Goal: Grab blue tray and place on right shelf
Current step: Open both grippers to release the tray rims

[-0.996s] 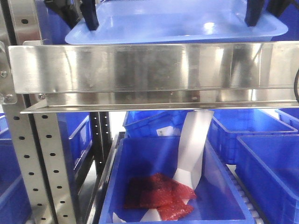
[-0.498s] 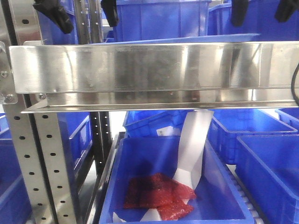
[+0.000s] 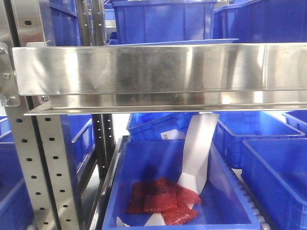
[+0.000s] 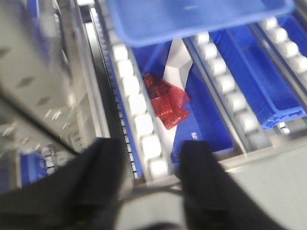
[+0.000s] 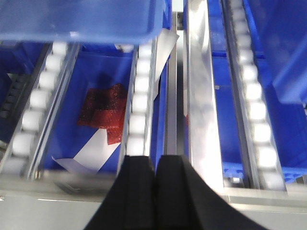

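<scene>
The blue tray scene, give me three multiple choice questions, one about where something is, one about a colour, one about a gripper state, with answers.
1. Where is the blue tray?
A. Lying in the lower bin
B. On the roller lanes, over the bin with the red bag
C. Held between the left gripper's fingers

2. What colour is the crumpled bag in the lower bin?
A. Red
B. Green
C. Yellow

3. How do the two grippers stand?
A. Both shut
B. Both open
C. Left gripper open, right gripper shut

Answers:
1. B, since both wrist views show the tray from above, resting on the white rollers, with nothing gripping it.
2. A, since the front view shows it red beside a white paper strip.
3. C, since the left fingers stand apart with nothing between them and the right fingers are pressed together.
</scene>
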`<state>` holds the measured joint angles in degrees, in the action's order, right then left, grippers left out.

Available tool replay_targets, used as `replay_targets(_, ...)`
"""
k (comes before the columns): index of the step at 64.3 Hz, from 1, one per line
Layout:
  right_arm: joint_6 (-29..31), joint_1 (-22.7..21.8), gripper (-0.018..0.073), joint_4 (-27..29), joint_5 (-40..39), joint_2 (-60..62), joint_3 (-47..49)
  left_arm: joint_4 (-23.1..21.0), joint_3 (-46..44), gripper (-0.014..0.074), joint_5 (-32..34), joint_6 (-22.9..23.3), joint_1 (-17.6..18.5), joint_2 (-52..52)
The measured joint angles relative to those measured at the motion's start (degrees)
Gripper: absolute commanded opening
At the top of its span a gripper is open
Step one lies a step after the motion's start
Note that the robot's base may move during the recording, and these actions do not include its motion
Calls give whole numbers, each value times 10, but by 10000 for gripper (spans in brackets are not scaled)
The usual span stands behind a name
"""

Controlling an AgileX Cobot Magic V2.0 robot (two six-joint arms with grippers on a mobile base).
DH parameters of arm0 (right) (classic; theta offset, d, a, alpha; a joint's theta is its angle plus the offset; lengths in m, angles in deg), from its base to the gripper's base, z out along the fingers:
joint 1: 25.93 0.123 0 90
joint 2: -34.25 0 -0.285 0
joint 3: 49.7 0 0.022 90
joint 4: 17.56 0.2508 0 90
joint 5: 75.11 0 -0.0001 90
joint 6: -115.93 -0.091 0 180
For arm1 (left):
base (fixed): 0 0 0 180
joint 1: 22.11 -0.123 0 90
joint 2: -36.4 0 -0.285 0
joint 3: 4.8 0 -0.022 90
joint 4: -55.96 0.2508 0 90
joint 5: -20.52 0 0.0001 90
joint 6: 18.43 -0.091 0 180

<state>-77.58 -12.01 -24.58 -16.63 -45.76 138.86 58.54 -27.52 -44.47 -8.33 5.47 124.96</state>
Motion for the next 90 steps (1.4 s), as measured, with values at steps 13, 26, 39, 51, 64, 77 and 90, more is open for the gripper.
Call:
replay_targets(13,0,0,59,0,-72,129,-182,6,209,-50,87,0,0,-166)
replay_targets(26,0,0,59,0,-171,266,-366,6,428,-48,194,0,0,-343)
replay_targets(39,0,0,59,-1,-261,412,-516,6,618,-48,295,0,0,-509)
replay_targets(51,0,0,59,-6,-320,515,-603,6,725,-48,374,0,0,-618)
replay_targets(64,0,0,59,-9,-347,530,-615,6,739,-48,383,0,0,-634)
replay_targets(77,0,0,59,-9,-350,530,-616,6,740,-48,384,0,0,-634)
replay_targets(90,0,0,59,-10,-351,530,-616,6,740,-48,384,0,0,-634)
